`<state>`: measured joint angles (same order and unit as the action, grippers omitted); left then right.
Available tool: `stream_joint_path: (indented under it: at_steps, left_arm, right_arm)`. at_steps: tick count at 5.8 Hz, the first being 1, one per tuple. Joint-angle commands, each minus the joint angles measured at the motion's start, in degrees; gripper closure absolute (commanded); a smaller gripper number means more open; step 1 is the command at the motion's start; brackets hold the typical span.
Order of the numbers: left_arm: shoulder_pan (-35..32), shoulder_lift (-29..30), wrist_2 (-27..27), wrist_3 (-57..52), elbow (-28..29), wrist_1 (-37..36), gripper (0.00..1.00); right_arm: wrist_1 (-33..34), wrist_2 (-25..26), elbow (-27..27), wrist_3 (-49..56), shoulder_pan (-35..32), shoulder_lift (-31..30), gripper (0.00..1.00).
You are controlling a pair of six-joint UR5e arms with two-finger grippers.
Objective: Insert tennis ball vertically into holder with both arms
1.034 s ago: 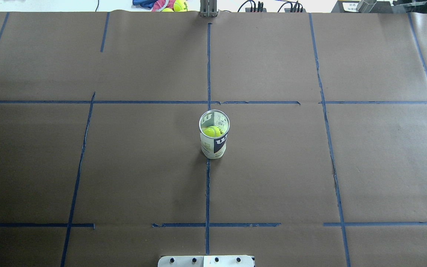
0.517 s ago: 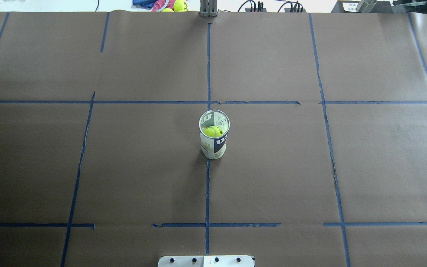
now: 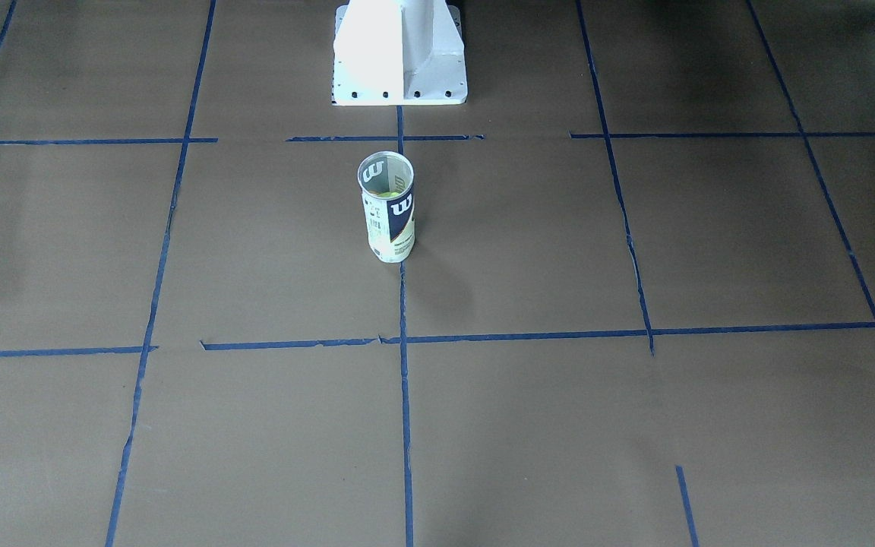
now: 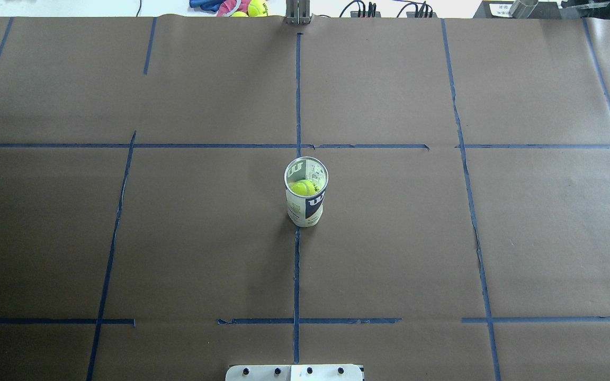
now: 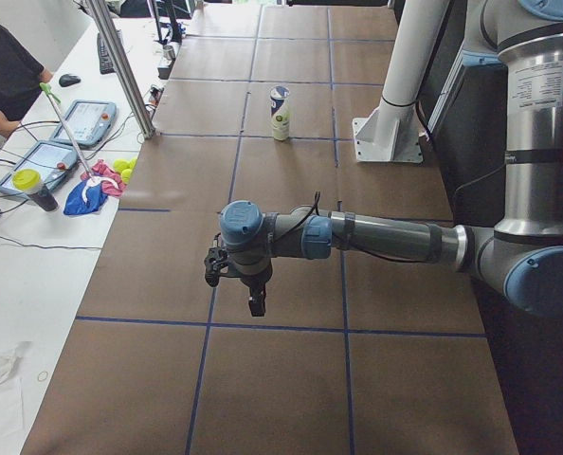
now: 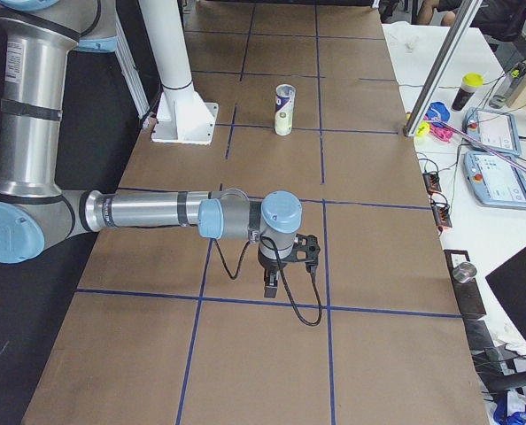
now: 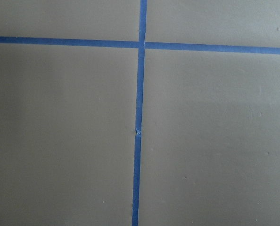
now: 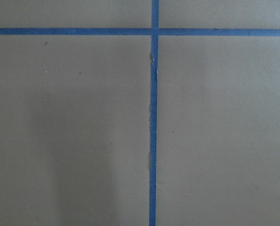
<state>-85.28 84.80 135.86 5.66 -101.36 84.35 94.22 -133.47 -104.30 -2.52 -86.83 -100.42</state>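
Tennis ball [image 4: 303,187] sits inside the upright holder [image 4: 305,206], well apart from our left gripper [image 5: 255,303] and right gripper [image 6: 270,285]. We cannot tell whether either gripper is spread or closed. Insertion looks done to us, so any further move should lead away from the holder.

Brown paper-covered table [image 4: 389,238], blue tape grid [image 4: 297,95]

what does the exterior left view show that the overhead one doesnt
Only exterior left: the left arm stretched out over the table, and a person at a side desk with tablets. Only overhead: the tennis ball sitting inside the can, seen through its open top. Both: the can standing upright on the brown table with blue tape lines, and the white pedestal base.
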Motion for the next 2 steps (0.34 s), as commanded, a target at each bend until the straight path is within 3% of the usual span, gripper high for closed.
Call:
stream_joint_path:
  at_steps: [1,2]
  left_arm:
    - [0.11,1.24,-0.07,-0.04,1.59,0.02,0.0]
    - [0.03,1.42,0.02,-0.12,2.22,0.02,0.0]
  right_arm:
    - [0.0,-0.21,-0.73,-0.02,-1.32,-0.83,0.0]
    - [0.0,-0.13,-0.65,-0.11,-1.24,-0.83,0.0]
